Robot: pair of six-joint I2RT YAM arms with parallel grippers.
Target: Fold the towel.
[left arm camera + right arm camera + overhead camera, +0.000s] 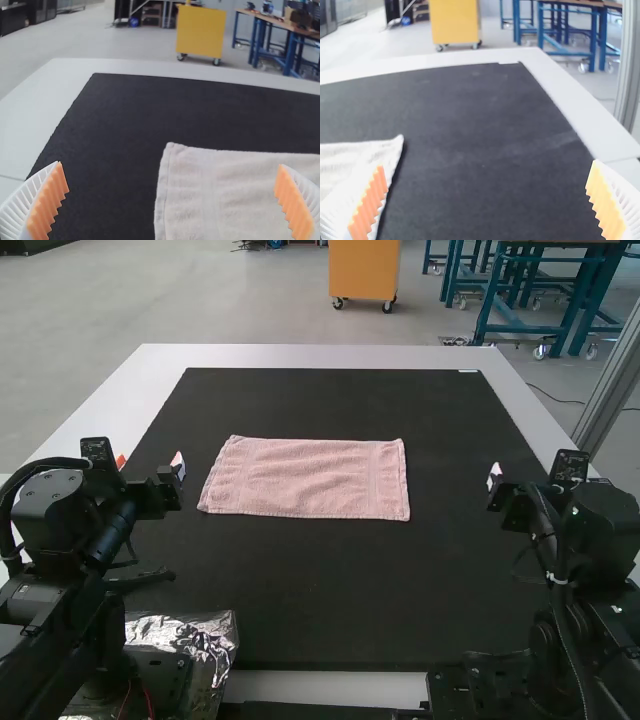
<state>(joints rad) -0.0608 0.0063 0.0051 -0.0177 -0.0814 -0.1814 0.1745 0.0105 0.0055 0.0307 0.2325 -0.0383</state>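
left gripper: out ahead of its own arm [60, 502], on the outer side of the towel. Honestly pretty wide, left gripper [150, 461] has its two white ribbed fingers well apart, orange pads [50, 202] facing each other, nothing pinched between them.
right gripper: right gripper [543, 478] is ahead of its arm [575, 540] too, on the towel's other side. Fingers spread wide as well, orange pads [370, 202] gripping nothing.
pink towel: towel [310, 478] is between the two grippers, closer to the left one, touching neither as far as I can tell. It lies flat, a rectangle with its long sides running from one gripper's side toward the other's.
black mat: mat [320, 585] sits under the towel, on a white table [320, 355].
white tag: little tag [468, 371] at the mat's far edge, beyond the right gripper, any print too small to read.
foil: crinkly silver foil [212, 635], behind the left gripper by that arm's base.
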